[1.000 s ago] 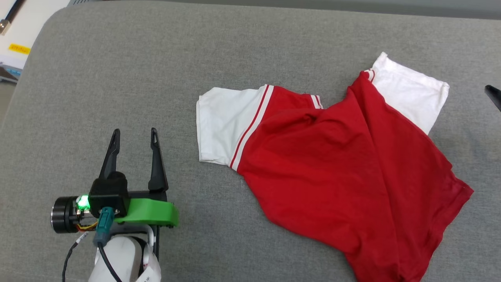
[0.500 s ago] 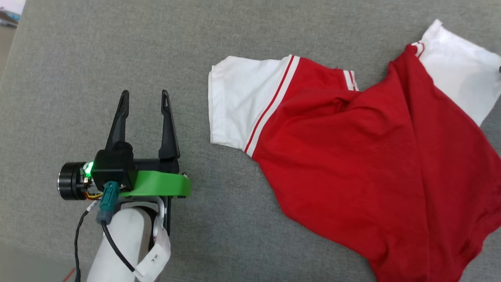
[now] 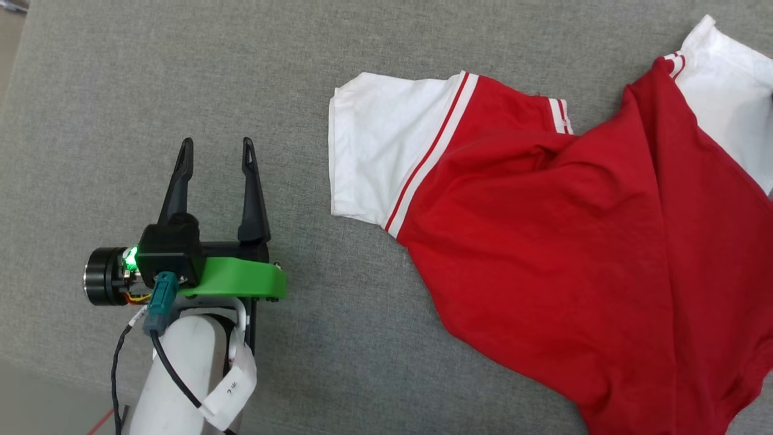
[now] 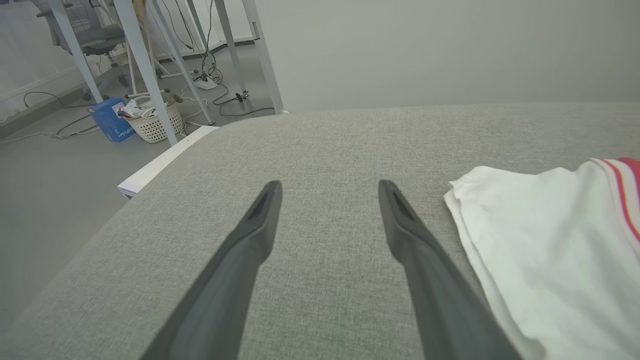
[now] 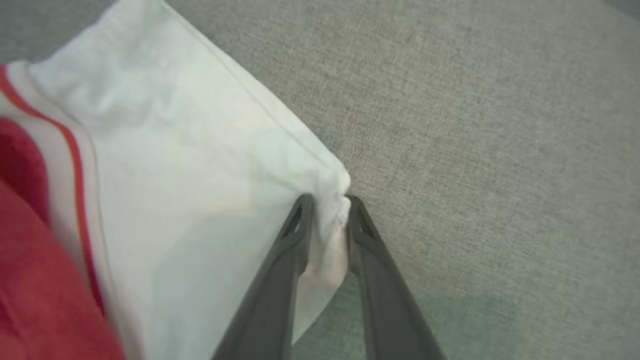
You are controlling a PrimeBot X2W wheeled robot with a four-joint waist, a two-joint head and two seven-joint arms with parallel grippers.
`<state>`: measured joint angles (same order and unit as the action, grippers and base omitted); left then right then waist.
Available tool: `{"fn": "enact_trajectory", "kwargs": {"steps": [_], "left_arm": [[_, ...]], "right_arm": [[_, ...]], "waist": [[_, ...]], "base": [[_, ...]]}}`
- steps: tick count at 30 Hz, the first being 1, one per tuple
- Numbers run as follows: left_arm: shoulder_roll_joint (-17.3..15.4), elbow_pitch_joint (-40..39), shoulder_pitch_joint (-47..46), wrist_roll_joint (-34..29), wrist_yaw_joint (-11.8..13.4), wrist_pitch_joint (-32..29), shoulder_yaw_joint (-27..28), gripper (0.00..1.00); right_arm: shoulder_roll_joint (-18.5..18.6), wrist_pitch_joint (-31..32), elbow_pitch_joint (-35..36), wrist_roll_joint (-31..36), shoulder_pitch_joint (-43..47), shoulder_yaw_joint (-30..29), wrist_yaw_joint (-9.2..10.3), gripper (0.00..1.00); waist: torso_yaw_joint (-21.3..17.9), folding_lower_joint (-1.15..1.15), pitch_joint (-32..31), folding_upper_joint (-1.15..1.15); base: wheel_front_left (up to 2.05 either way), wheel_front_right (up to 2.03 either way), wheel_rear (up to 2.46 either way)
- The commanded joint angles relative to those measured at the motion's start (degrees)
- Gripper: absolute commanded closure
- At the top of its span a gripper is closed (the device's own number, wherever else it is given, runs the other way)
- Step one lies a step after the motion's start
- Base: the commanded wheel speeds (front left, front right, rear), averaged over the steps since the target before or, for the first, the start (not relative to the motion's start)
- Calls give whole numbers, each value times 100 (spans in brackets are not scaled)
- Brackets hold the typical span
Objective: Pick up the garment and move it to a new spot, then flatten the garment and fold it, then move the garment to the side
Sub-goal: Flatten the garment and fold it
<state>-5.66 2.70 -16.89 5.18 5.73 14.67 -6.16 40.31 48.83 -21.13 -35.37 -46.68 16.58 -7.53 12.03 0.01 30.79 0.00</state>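
The garment (image 3: 574, 241), a red T-shirt with white sleeves and red-and-white stripe trim, lies rumpled on the grey cushion (image 3: 181, 78), running off the right edge of the head view. My left gripper (image 3: 216, 145) stands open over bare cushion, left of the near white sleeve (image 3: 374, 151); the left wrist view shows that sleeve (image 4: 550, 250) just right of its spread fingers (image 4: 327, 187). My right gripper (image 5: 327, 200) is closing on the corner of the other white sleeve (image 5: 190, 165), fabric bunched between its fingers.
The cushion's rounded left edge (image 4: 150, 200) drops to a floor with metal table legs (image 4: 145, 65), a white basket (image 4: 152, 120), a blue box (image 4: 112, 117) and cables. A grey wall rises behind the cushion.
The head camera has shifted, so the whole scene slid up and to the right. The right sleeve's corner has gone out of the head view. My left gripper stays open.
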Motion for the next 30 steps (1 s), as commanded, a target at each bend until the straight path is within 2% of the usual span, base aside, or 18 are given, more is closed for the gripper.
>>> {"fn": "enact_trajectory", "kwargs": {"steps": [1, 7, 13, 15, 19, 23, 26, 30], "left_arm": [[-46, 36, -98, -58, -45, 33, 54, 0], [-285, 198, -244, -4, -310, 33, 264, 0], [-803, 602, -725, -52, -774, 4, 290, 0], [-1017, 707, -957, -80, -939, -227, 226, 0], [-1410, 919, -1551, 60, -1222, -1036, -48, 0], [-1795, 1003, -2135, 593, -1313, -2098, -647, 0], [-2314, 1017, -2570, 1313, -1318, -3033, -1559, 0], [-2745, 1128, -3058, 2639, -1320, -4153, -2454, 0]], "right_arm": [[-144, -216, -121, -108, 278, 109, 4, 100], [58, -1353, 283, -333, 388, 206, 4, 100], [427, -1994, 1001, -564, 798, 327, 4, 100], [520, -2129, 1264, -594, 992, 338, 4, 100], [621, -2314, 1786, -597, 1395, 236, 4, 100], [642, -2403, 2246, -529, 1775, 87, 4, 100], [545, -2398, 2545, -504, 2006, -38, 4, 100], [430, -2357, 2838, -419, 2212, -200, 4, 100]], "waist": [[-166, -1, -236, 0], [-414, -1, -785, 0], [-704, -1, -1130, 0], [-804, -1, -1171, 0], [-966, -1, -1192, 0], [-1100, -1, -1130, 0], [-1209, -1, -1040, 0], [-1316, -1, -882, 0]], "base": [[0, 0, 0], [0, 0, 0], [0, 0, 0], [0, 0, 0], [0, 0, 0], [0, 0, 0], [0, 0, 0], [0, 0, 0]]}}
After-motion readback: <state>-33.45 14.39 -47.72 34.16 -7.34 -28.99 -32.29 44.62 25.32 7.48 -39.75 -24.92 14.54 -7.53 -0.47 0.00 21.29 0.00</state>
